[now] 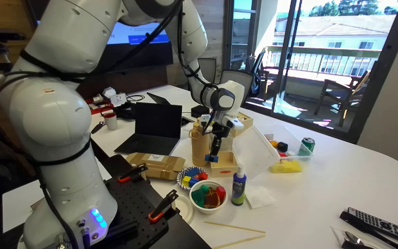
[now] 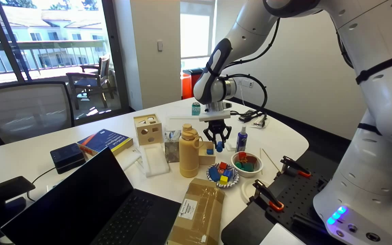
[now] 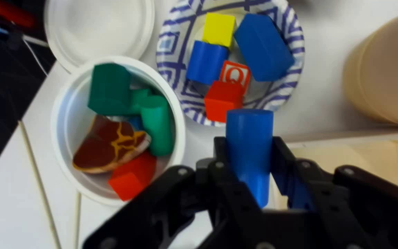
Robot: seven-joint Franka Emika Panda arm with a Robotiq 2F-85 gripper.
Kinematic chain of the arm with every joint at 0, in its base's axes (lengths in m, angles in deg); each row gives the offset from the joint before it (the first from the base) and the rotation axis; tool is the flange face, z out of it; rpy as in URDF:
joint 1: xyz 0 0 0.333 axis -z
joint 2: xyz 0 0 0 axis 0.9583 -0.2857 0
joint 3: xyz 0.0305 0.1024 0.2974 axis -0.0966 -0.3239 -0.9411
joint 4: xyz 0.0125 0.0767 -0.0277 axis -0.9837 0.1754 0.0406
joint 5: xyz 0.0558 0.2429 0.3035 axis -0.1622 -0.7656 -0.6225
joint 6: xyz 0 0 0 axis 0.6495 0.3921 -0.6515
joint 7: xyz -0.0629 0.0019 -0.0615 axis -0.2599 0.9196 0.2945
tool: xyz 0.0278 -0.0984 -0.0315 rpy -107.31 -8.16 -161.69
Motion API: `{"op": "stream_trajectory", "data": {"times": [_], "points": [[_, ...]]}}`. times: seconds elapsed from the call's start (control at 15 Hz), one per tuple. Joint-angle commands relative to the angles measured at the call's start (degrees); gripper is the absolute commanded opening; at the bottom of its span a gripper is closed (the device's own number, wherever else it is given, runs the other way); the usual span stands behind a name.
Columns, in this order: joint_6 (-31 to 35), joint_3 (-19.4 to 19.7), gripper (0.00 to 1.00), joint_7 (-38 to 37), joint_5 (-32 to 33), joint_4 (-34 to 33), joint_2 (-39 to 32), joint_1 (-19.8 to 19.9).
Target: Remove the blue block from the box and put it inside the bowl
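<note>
A blue cylindrical block (image 2: 219, 147) is held between my gripper's fingers (image 3: 248, 147), clear of the table; it also shows in the wrist view (image 3: 249, 129). My gripper is shut on it, above the near edge of the tan open-topped box (image 1: 218, 172). Another blue block (image 2: 210, 151) sits inside the box in an exterior view; I cannot tell its full shape. The white bowl (image 3: 59, 114) holds green and red blocks and a toy steak. The patterned bowl (image 3: 166, 65) beside it holds blue, yellow and red blocks.
A tall tan bottle (image 1: 199, 148) stands right beside the box. A spray bottle (image 1: 239, 186) stands near the white bowl. A cardboard package (image 1: 157, 166), an open laptop (image 1: 157, 128), thin sticks (image 1: 235, 227) and a clear tub (image 1: 288, 133) lie around.
</note>
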Motion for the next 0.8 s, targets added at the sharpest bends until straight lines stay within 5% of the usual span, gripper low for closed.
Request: {"op": "stream_trajectory", "data": {"times": [0.0,0.47,0.73], "points": [[2.8,-0.1,0.08,-5.2,-1.1,9.5,4.5,0.0],[18.2,0.7,0.08,-5.1,-3.0,17.0,3.3,1.2],[21.7,2.1,0.08,-5.1,-2.5,17.7,2.7,1.0]]}}
